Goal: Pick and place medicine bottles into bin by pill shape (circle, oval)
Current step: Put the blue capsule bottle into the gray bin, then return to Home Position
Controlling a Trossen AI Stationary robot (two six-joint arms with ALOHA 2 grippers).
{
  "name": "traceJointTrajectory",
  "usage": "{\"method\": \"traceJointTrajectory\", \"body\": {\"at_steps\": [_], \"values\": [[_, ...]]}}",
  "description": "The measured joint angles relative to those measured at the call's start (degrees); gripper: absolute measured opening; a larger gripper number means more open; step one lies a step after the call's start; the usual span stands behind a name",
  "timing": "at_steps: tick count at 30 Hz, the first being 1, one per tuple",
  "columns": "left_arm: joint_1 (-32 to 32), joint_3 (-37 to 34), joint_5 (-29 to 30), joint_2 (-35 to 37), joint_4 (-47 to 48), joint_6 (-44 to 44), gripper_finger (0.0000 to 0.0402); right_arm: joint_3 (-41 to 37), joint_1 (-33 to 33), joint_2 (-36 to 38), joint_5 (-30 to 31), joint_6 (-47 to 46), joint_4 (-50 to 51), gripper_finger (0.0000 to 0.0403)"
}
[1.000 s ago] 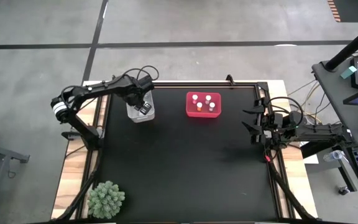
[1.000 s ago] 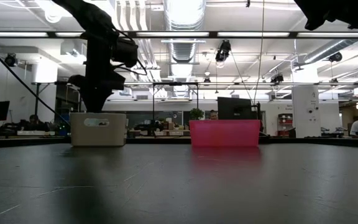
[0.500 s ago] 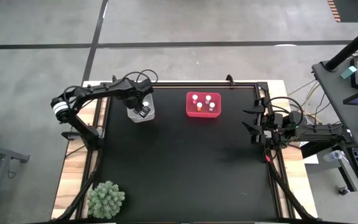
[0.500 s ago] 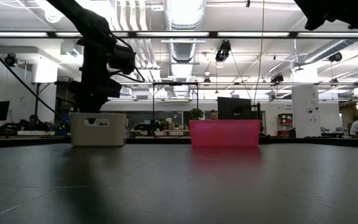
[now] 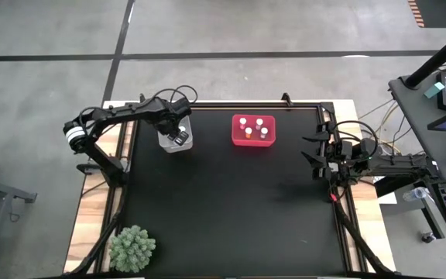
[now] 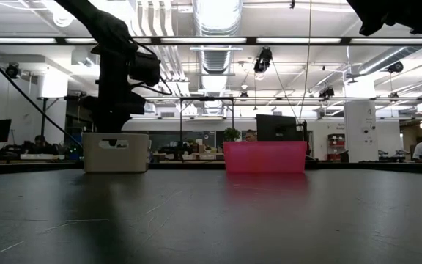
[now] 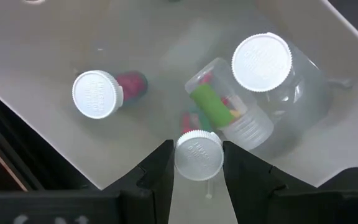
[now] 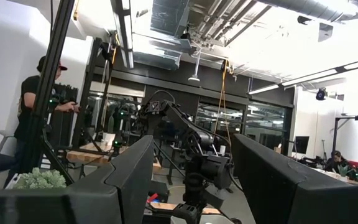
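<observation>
- Gripping a white-capped medicine bottle [image 7: 199, 155] between its 2 fingers, the left gripper [image 7: 197, 163] hangs inside the clear bin [image 5: 175, 140], where 3 other bottles sit.
- Waiting at the table's right edge, the right gripper [image 5: 313, 149] stands open and empty.
- Holding 4 bottles, the red bin [image 5: 253, 131] stands beside the clear one.

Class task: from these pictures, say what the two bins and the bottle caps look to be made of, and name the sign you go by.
Red bin: likely plastic, translucent; light glows through its wall in the low view.
Whitish bin: likely frosted, matte plastic; smooth pale walls.
Bottle caps: white, probably moulded plastic; ribbed rims and raised lettering.
</observation>
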State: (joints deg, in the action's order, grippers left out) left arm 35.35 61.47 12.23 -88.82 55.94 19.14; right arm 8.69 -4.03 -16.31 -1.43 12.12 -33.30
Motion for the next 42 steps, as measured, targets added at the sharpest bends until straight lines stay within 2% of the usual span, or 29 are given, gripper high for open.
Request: {"method": "traceJointTrajectory", "body": {"at_steps": [13,24,28,36,42], "values": [[0.0,0.02,0.0,0.0,0.02,-0.46,0.0114,0.0,0.02,-0.01,0.0,0.0,0.0,0.021],[0.02,0.05,0.0,0.0,0.11,-0.07,0.0219,0.0,-0.01,0.0,-0.02,0.0,0.0,0.021],[0.02,1.19,0.0,0.0,1.91,-0.22,0.0241,0.0,-0.01,0.0,-0.02,-0.02,0.0,0.021],[-0.55,5.79,0.31,1.17,7.02,-1.35,0.0244,0.0,0.02,0.0,-0.02,-0.01,0.02,0.021],[-5.11,8.2,0.23,5.12,6.78,-1.54,0.0244,0.0,-0.01,0.0,0.0,0.94,1.05,0.021]]}}
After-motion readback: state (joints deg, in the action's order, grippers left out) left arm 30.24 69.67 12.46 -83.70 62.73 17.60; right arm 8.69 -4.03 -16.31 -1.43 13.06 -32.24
